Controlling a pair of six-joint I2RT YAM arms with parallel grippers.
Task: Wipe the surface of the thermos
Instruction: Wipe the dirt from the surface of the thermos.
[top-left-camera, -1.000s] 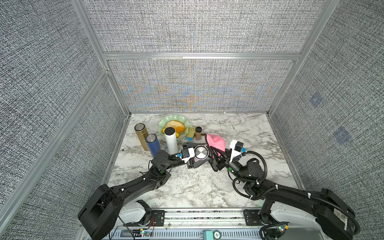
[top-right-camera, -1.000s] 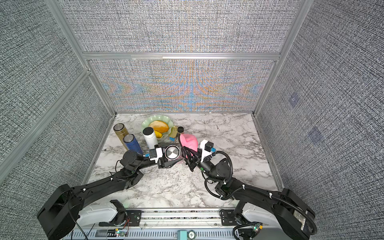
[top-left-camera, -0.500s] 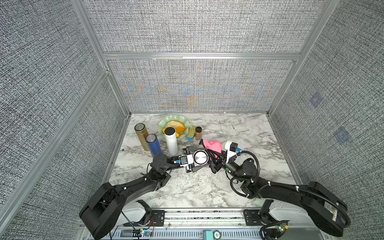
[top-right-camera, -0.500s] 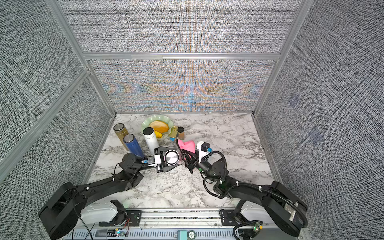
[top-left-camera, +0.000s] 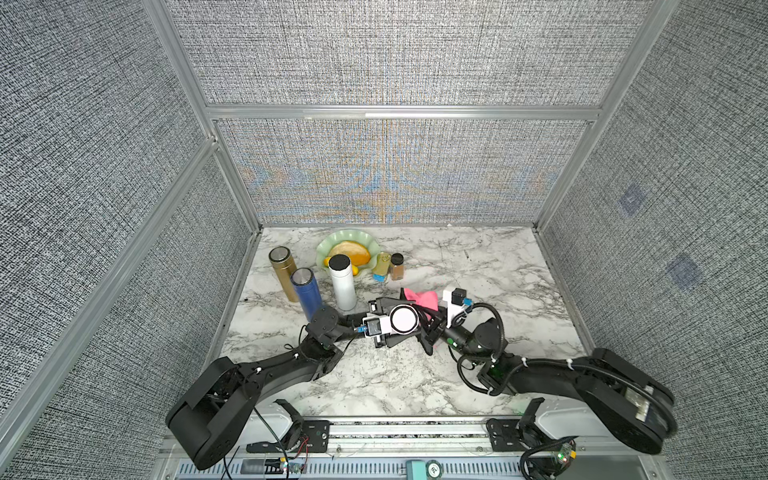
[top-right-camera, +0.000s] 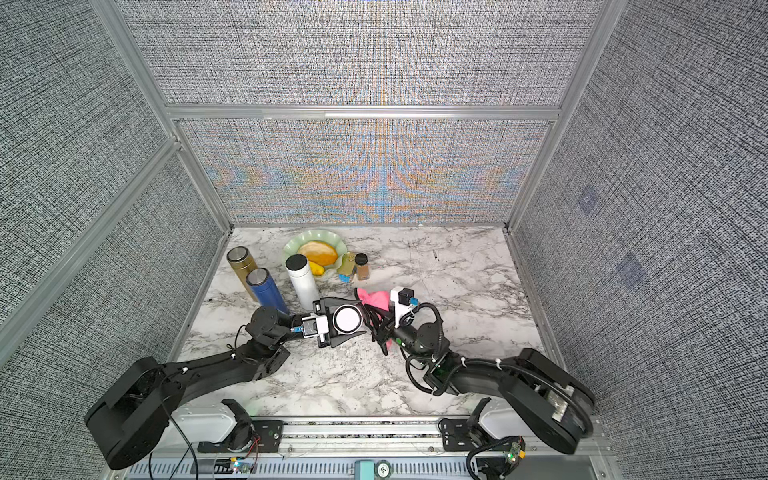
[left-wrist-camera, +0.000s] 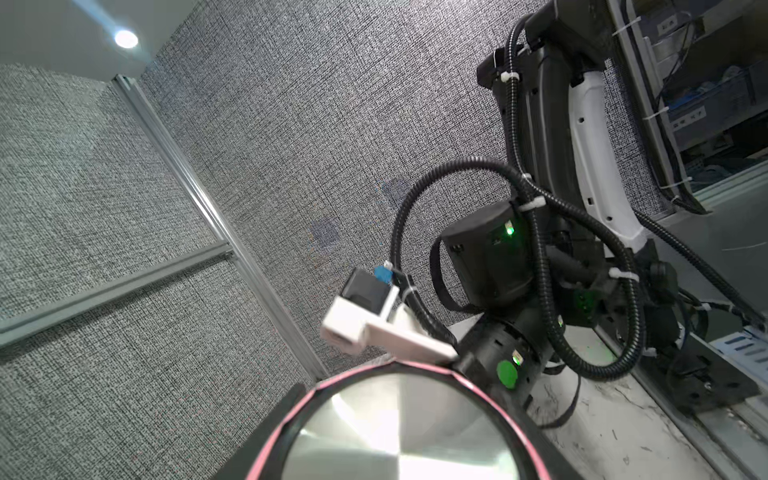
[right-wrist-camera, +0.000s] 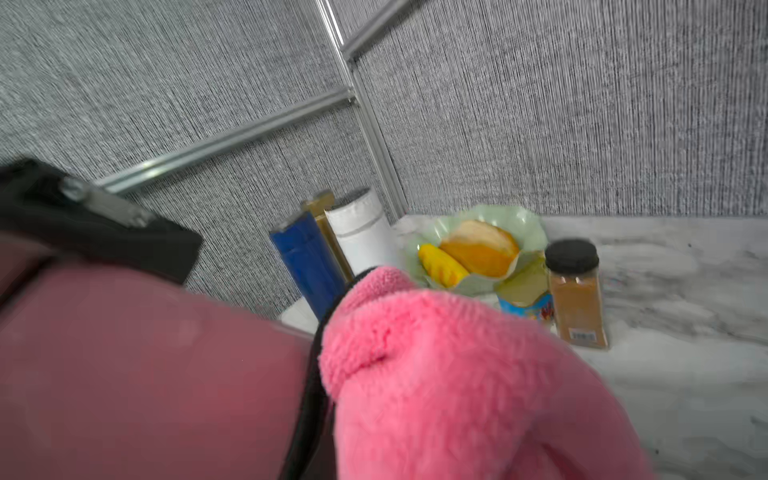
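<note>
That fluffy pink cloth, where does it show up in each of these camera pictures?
In a top view: the pink cloth shows mid-table, just behind the held thermos.
In a top view: same spot, cloth behind thermos.
Left wrist: not in it; only the thermos, its shiny top.
Right wrist: the cloth fills the foreground, close up, beside the thermos.
Shared landmark: the thermos, in all four.

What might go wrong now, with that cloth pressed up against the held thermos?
1. The right gripper presses the pink cloth sideways against the pink thermos, which might twist or slip in the left gripper.
2. The white thermos stands close behind the left gripper; a swing might topple it.
</note>
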